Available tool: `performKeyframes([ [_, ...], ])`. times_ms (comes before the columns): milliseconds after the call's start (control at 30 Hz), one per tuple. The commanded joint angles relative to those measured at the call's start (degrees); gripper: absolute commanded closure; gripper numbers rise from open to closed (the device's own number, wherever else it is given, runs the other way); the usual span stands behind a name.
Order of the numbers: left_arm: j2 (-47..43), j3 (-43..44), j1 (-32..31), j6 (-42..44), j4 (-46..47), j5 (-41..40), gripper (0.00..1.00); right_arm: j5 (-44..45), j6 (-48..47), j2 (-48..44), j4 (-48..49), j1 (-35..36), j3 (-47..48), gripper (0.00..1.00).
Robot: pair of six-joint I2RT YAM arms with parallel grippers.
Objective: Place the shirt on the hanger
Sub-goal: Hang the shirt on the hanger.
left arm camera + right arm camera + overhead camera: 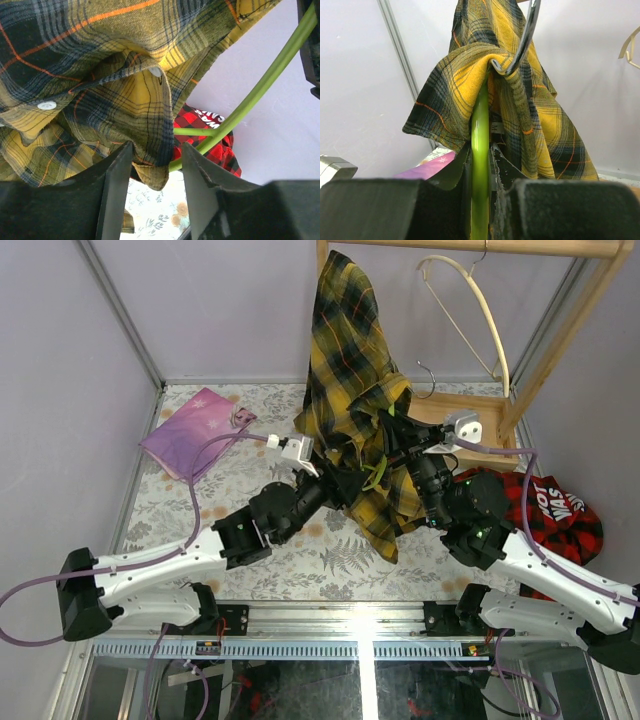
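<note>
- Flannel: the shirt (350, 370) is soft yellow-black plaid, bunched in folds. Its top end is up by the wooden rack (560, 350) at the table's (250, 540) far edge, and it drapes down toward mid-table.
- The hanger (480, 115) is a thin, smooth green rod with a curved silver hook (522, 40). Shirt cloth wraps round the rod's top.
- Right gripper (480, 152): jaws clamped on the hanger rod, just below the hook.
- Left gripper (157, 147): jaws partly apart, with a shirt hem fold hanging in the gap. Can't tell if the pads touch it.
- Red-black plaid garment (550, 510) is heaped at the right edge.
- Glossy purple pouch (195, 430) sits at the far-left corner.
</note>
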Motion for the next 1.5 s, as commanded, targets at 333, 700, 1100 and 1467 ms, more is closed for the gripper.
performKeyframes([
  [333,0.6,-0.2,-0.2,2.2,-3.3,-7.1,0.82,-0.6,2.0,-0.9,8.7,0.1,1.9,1.00],
  [700,3.8,-2.6,-0.2,5.6,-2.0,-9.2,1.00,1.6,4.2,-1.0,6.7,0.1,3.2,1.00],
  [1100,9.3,-7.4,-0.2,5.0,2.7,-2.2,1.00,5.9,3.5,0.9,13.3,0.1,2.1,1.00],
  [1467,6.5,-13.4,-1.0,1.3,1.2,1.9,1.00,8.1,0.4,2.4,15.6,0.0,1.3,1.00],
])
